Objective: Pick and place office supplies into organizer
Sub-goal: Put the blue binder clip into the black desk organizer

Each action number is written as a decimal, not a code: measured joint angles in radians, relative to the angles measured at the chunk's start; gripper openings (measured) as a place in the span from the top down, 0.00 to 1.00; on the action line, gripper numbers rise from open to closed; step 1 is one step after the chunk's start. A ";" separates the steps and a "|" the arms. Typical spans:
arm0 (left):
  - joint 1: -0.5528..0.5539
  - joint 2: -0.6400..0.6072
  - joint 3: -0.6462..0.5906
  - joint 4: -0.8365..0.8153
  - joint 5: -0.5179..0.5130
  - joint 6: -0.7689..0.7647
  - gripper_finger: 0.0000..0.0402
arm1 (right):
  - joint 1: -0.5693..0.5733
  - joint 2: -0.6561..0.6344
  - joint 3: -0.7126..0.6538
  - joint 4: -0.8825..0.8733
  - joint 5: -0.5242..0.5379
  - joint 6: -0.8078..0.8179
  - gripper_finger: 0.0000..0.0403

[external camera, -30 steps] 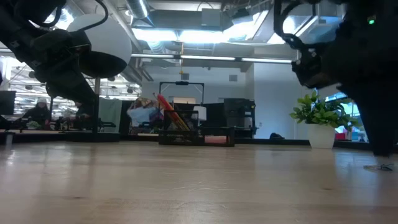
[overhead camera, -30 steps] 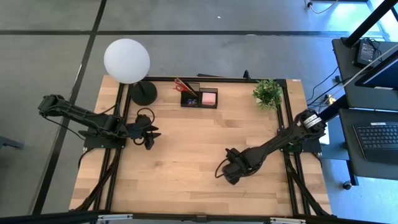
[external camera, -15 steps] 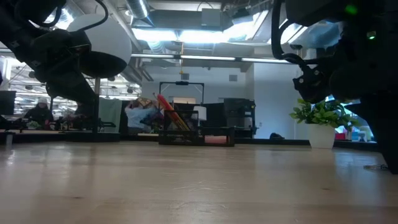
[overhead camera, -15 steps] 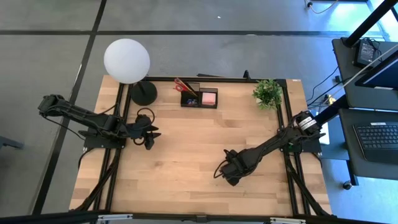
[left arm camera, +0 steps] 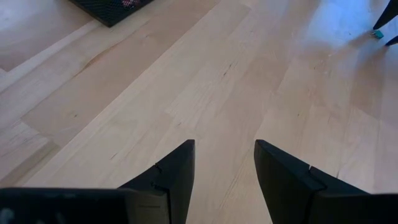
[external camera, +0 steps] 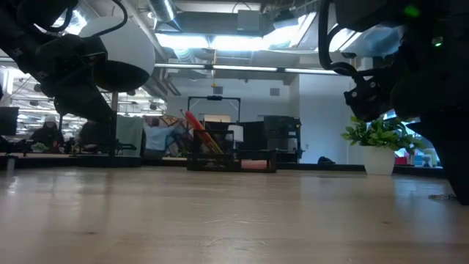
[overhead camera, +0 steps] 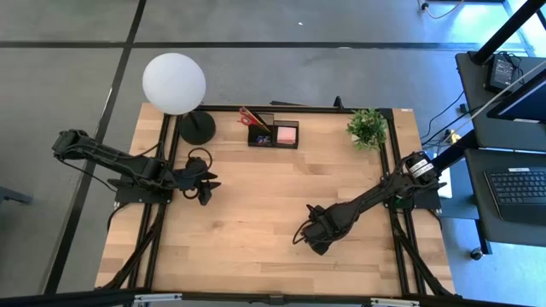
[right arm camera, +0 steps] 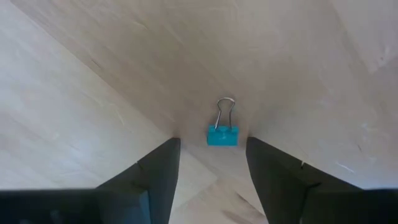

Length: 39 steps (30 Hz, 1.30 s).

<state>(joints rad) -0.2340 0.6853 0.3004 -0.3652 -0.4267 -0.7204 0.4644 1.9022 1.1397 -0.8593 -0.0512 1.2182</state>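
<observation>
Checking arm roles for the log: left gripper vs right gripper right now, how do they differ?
Left gripper waits near the table's left edge over bare wood; right gripper sits low toward the front right, its fingers straddling a blue binder clip without touching it. Both are open and empty.

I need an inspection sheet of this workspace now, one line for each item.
Surface: wooden table, mostly bare.
Job's things: organizer at the far edge, holding red-handled scissors and pink pad; blue binder clip lying on the wood.
Clutter: lamp, potted plant.
Grippers: left gripper open, empty; right gripper open, astride the clip, not gripping.
Cables: loop beside the left arm.
Surroundings: desk with keyboard.
</observation>
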 joint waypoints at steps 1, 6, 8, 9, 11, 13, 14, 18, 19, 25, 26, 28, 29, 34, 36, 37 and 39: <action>0.000 0.000 0.000 0.000 0.000 0.000 0.60 | 0.000 0.000 0.000 0.000 0.004 0.000 0.52; 0.000 0.000 0.000 0.000 0.000 0.000 0.60 | 0.000 0.001 -0.001 0.003 0.015 0.003 0.54; 0.000 0.000 0.000 0.000 0.000 0.000 0.60 | 0.000 0.001 -0.001 0.005 0.023 0.003 0.56; 0.000 0.000 0.000 0.000 0.000 0.000 0.60 | 0.000 0.001 -0.001 0.006 0.028 0.003 0.58; 0.000 0.000 0.000 0.000 0.000 0.000 0.60 | 0.001 0.002 -0.001 0.008 0.042 0.004 0.61; 0.000 0.000 0.000 0.000 0.001 0.000 0.60 | 0.001 0.002 -0.001 0.010 0.049 0.003 0.63; 0.000 0.000 0.000 0.000 0.001 0.000 0.60 | 0.001 0.002 -0.001 0.010 0.051 0.003 0.64; 0.000 0.000 0.000 0.000 0.001 0.000 0.60 | 0.000 0.002 -0.001 0.010 0.057 0.003 0.65; 0.000 0.000 0.000 0.000 0.001 0.000 0.60 | 0.000 0.002 -0.001 0.009 0.058 0.003 0.65; 0.000 0.000 0.000 0.000 0.001 -0.003 0.60 | -0.001 0.002 -0.001 0.008 0.061 0.006 0.65; 0.000 0.000 0.000 0.000 0.001 -0.008 0.60 | -0.001 0.002 -0.001 0.006 0.062 0.007 0.65; 0.000 0.000 0.000 0.000 0.002 -0.015 0.60 | -0.001 0.002 -0.001 0.000 0.062 0.007 0.65; 0.000 0.000 0.000 0.000 0.002 -0.015 0.60 | -0.001 0.002 -0.001 0.000 0.062 0.007 0.65; 0.000 0.000 0.000 0.000 0.003 -0.017 0.60 | 0.002 0.002 -0.001 -0.002 0.062 0.006 0.65; 0.000 0.000 0.000 0.000 0.003 -0.018 0.60 | 0.011 0.002 -0.001 -0.002 0.071 0.006 0.65; 0.000 0.000 0.000 0.000 0.003 -0.018 0.60 | 0.013 0.002 -0.001 -0.002 0.074 0.006 0.65; 0.000 0.000 0.000 0.000 0.003 -0.018 0.60 | 0.019 0.002 -0.001 -0.003 0.073 0.009 0.65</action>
<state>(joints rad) -0.2340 0.6853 0.3004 -0.3649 -0.4236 -0.7379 0.4832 1.9045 1.1389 -0.8618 0.0221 1.2269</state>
